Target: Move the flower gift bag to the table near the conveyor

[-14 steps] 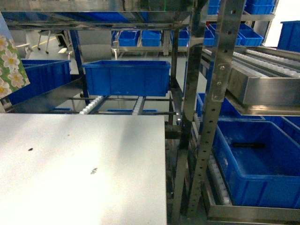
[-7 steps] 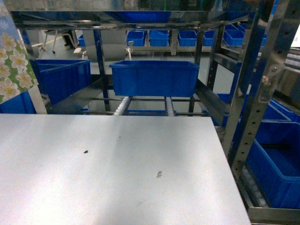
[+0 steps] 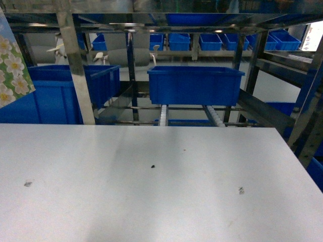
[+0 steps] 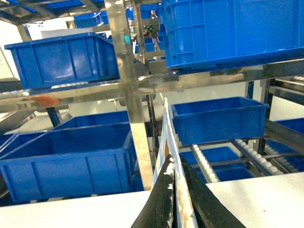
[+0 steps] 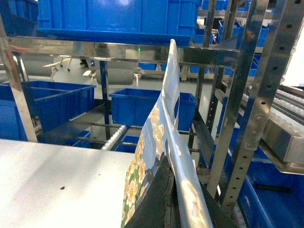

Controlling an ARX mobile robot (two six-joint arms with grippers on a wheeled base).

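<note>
The flower gift bag (image 3: 11, 65), light blue and green with white blossoms, shows only as a corner at the head view's upper left, hanging above the white table (image 3: 151, 201). Neither gripper appears in that view. In the left wrist view my left gripper (image 4: 174, 164) is shut on a thin white edge of the bag (image 4: 165, 126). My right gripper (image 5: 178, 178) is shut on the bag's flowered side (image 5: 164, 118), held over the table's (image 5: 47, 175) right end. The conveyor (image 3: 163, 114) with white rollers runs behind the table's far edge.
A blue bin (image 3: 194, 85) sits on the roller lanes straight ahead, with more blue bins (image 3: 55, 96) to the left. Steel rack posts (image 3: 73, 65) stand behind the table. A perforated steel upright (image 5: 249, 109) and a blue bin (image 5: 275, 194) lie right of the table.
The head view has swung left: the bin and rack slid to the right of the frame and the table now spans its full width. The bag stays at upper left.
</note>
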